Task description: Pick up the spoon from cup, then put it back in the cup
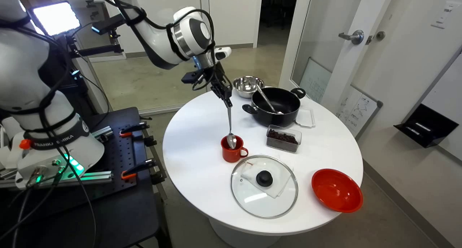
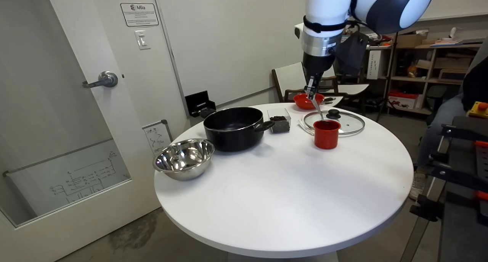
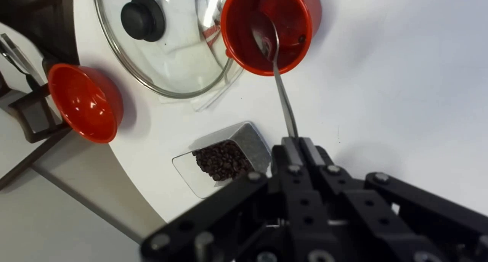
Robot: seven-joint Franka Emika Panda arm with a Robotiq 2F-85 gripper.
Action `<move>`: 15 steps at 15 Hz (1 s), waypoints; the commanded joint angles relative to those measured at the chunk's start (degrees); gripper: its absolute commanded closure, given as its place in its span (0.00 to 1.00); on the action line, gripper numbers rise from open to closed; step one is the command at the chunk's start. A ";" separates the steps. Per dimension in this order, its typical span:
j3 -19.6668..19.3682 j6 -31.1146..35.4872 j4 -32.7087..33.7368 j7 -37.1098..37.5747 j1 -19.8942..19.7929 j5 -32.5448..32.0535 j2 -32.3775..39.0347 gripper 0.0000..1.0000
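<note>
The silver spoon (image 3: 284,98) hangs handle-up from my gripper (image 3: 298,140), which is shut on the top end of its handle. Below it stands the red cup (image 1: 231,156), upright on the white table with its side handle toward the glass lid. In both exterior views the gripper (image 1: 229,104) is above the cup (image 2: 326,135). The spoon's bowl (image 1: 231,141) lies within the cup's mouth in an exterior view; in another view the cup's rim hides it. How deep it sits, and whether it touches the cup's wall, I cannot tell.
A glass lid (image 1: 249,201) lies beside the cup, over a cloth. Near it are a clear container (image 3: 259,147) of dark beans and a wide red bowl (image 1: 337,190). A black pot (image 2: 232,134) and a steel bowl (image 2: 187,170) stand farther along the round table (image 2: 282,208).
</note>
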 commanded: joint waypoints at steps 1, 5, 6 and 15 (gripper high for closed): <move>-1.65 5.52 -0.76 3.40 -1.62 -2.69 0.69 0.99; -2.81 8.15 0.01 4.77 -2.59 -4.79 3.12 0.99; -2.94 8.78 0.17 4.86 -2.78 -5.11 3.73 0.99; -2.67 11.96 1.36 3.41 -3.08 -4.72 7.54 0.43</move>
